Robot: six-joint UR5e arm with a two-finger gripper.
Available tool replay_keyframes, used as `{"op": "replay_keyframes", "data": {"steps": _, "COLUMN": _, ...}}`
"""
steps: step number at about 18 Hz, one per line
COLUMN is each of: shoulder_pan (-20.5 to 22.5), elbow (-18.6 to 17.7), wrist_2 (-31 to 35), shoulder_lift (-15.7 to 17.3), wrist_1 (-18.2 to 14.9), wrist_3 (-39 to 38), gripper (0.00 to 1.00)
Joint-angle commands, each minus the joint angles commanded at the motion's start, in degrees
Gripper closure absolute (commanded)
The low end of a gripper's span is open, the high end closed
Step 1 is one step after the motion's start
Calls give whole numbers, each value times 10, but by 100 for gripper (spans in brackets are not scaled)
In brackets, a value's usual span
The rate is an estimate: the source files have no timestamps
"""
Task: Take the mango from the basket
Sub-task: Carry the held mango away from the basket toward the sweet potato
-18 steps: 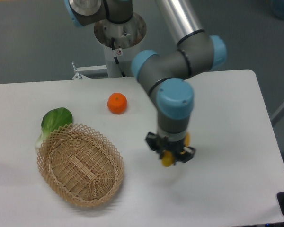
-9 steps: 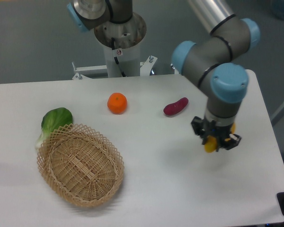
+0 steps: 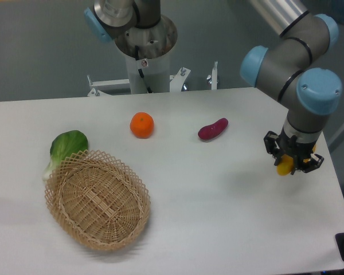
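Hanging in the gripper [image 3: 293,162] near the right edge of the table [image 3: 218,229], the mango [image 3: 285,168] shows only as small yellow-orange patches beyond the gripper's right side and between the dark fingers, which are clenched on it. It is held clear of the tabletop, judging by the faint shadow below and to the left, and it is well apart from the basket [image 3: 97,200], which lies at the table's left front.

Risk, as a judgement: little of the fruit is visible, so the depth of the grasp cannot be confirmed. A smooth, curved skin held near one end could rotate or slide between the fingers if the arm swings or stops sharply; this close to the table edge, a dropped fruit could roll off the surface. Whether the grip is centred on the fruit cannot be told from this view.

Container: the basket's woven floor shows bare across its whole oval, with no item inside; its lattice rim is intact. A leafy green vegetable [image 3: 65,147] lies just beside the rim at upper left, possibly touching it, outside the basket. A round orange fruit [image 3: 142,125] and a dark red-purple vegetable [image 3: 212,129] rest on the table behind, apart from each other and from the basket.
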Motion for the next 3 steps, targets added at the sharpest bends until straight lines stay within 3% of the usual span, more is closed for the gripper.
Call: {"op": "replay_keyframes", "data": {"steps": 3, "shoulder_pan": 2, "elbow": -1, "wrist_2": 0, "shoulder_lift": 0, "wrist_1": 0, "wrist_3": 0, "gripper": 70}}
